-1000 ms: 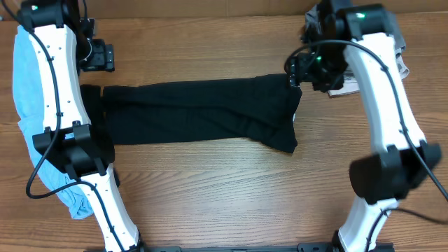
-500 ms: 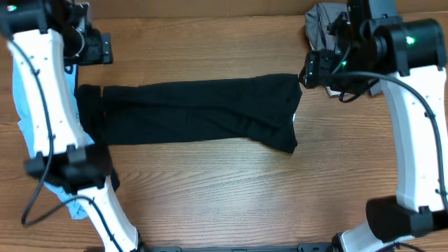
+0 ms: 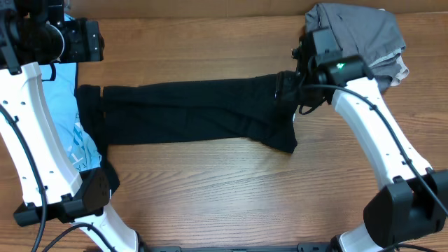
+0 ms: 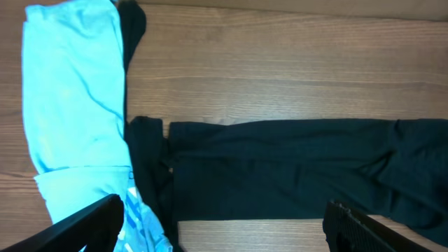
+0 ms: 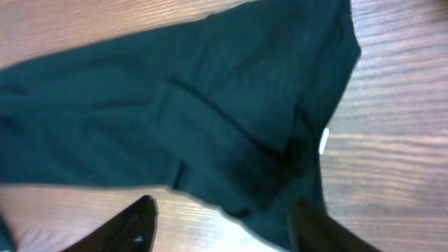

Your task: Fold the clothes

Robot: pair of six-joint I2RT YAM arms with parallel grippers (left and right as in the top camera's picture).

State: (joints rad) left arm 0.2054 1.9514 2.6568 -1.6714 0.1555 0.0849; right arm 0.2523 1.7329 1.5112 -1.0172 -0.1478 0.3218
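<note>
**A:** What's changed in the last second?

**B:** The right gripper (image 5: 220,206) has come down a little over the black garment's right end. The left gripper (image 4: 222,203) has drawn back and up, its arm now covering more of the blue cloth (image 3: 73,133). The grey garment (image 3: 364,31) behind the right arm is in plain sight now too.

**A:** Is either one holding anything?

**B:** No. Both wrist views show the fingers open with nothing between them.

**A:** Where does the garment lie from each?

**B:** Straight beneath the right gripper, with the white tag (image 5: 323,140) just off to one side of its fingers. From there the long strip runs flat along the table (image 3: 210,189) toward the left gripper's side. Its other end lies ahead of the left fingers, not under them, against the blue cloth.

**A:** So which arm goes first?

**B:** I'd judge the right. It is the nearer one, and a fold would carry that end along the long axis toward the left.
</note>
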